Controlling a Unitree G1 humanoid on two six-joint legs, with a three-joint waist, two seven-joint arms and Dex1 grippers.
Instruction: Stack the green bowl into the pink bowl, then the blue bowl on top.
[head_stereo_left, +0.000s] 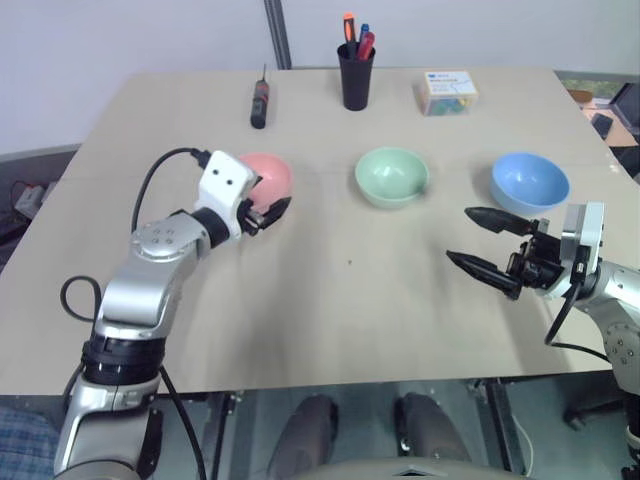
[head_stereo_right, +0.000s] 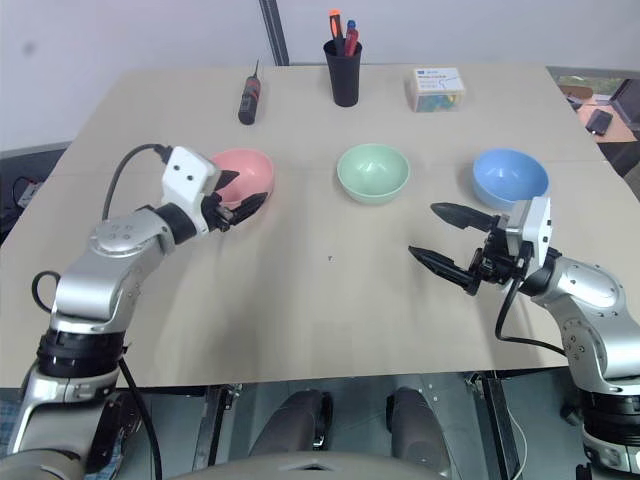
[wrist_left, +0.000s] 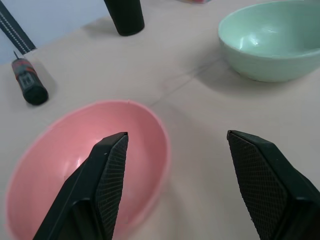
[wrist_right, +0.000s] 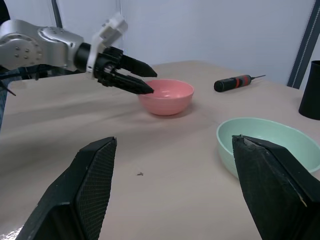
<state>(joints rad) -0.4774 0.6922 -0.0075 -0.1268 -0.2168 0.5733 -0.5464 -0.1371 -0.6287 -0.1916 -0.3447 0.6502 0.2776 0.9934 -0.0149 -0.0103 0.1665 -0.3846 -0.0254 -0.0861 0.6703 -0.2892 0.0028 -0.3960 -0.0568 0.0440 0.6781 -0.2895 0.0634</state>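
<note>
Green bowl (head_stereo_left: 392, 176), pink bowl (head_stereo_left: 268, 178), blue bowl (head_stereo_left: 529, 182) apart on surface (head_stereo_left: 340, 300), unstacked; both tools wide, empty; all left.

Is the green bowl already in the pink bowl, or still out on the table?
Still out. The green bowl sits upright and empty on the table, apart from the pink bowl, which is empty too.

Both arms are silver-grey metal with rounded, screw-dotted joint housings, black looping cables and white wrist camera blocks, and the left gripper (head_stereo_left: 268, 214) and right gripper (head_stereo_left: 478, 243) each carry two black, tapered, cross-hatched fingers (wrist_left: 111, 170).
</note>
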